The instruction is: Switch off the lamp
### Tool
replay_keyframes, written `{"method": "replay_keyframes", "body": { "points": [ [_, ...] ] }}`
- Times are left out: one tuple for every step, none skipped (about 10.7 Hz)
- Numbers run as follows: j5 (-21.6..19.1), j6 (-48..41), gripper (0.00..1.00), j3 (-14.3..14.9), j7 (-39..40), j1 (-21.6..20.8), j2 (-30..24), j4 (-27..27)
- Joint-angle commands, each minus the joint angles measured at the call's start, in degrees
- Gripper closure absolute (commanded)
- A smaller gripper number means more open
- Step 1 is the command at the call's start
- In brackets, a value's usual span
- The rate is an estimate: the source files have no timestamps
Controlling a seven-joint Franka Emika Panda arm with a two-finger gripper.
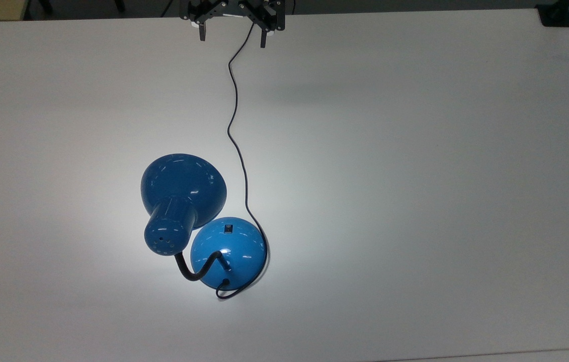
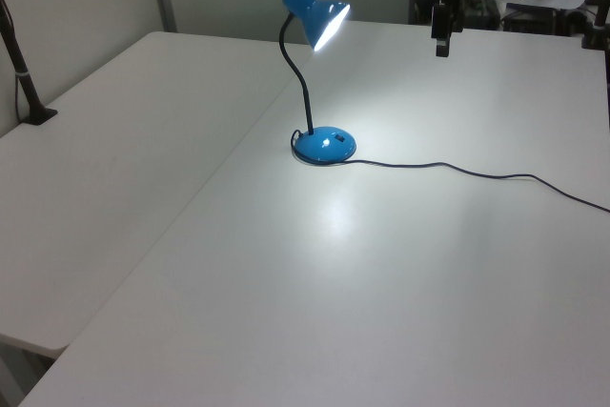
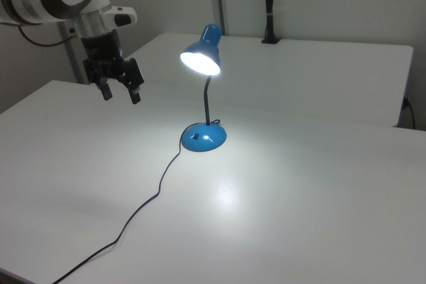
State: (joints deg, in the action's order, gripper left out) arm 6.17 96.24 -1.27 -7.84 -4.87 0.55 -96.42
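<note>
Seeing lamp (image 3: pixel 203 98) lit, standing mid tabletop (image 1: pixel 415 201); gripper (image 3: pixel 120 86) hangs high, well apart, fingers spread, holding nothing. I worry: switch (image 1: pixel 227 229) small on glossy dome base; off-centre press may slide base or catch cord (image 1: pixel 236 130), tipping lamp.

White table (image 1: pixel 415 176); black clamp post (image 3: pixel 268 4) at far edge, right view.

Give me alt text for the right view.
A blue desk lamp stands lit on a white table, its cord trailing toward the right view's lower left. The robot's end effector hangs open above the table, apart from the lamp.
</note>
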Motion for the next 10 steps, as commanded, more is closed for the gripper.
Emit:
{"method": "replay_keyframes", "body": {
  "points": [
    [-1.1, -1.0, 0.00, 0.0, 0.7, 0.0, -0.7, -0.2],
    [-1.1, -1.1, 0.00, 0.0, 0.7, 0.0, -0.6, -0.2],
    [-1.1, -1.1, 0.00, 0.0, 0.7, 0.0, -0.6, -0.2],
    [-1.1, -1.1, 0.00, 0.0, 0.7, 0.0, -0.6, -0.2],
    [-1.1, -1.1, 0.00, 0.0, 0.7, 0.0, -0.6, -0.2],
    [-1.2, -1.1, 0.00, 0.0, 0.7, 0.0, -0.6, -0.2],
    [-1.2, -1.1, 0.00, 0.0, 0.7, 0.0, -0.6, -0.2],
    [-1.1, -1.1, 0.00, 0.0, 0.8, 0.0, -0.6, -0.2],
    [-1.1, -1.1, 0.00, 0.0, 0.8, 0.0, -0.6, -0.2],
    [-1.2, -1.1, 0.07, 0.0, 2.1, 0.0, -0.6, -0.2]
  ]
}}
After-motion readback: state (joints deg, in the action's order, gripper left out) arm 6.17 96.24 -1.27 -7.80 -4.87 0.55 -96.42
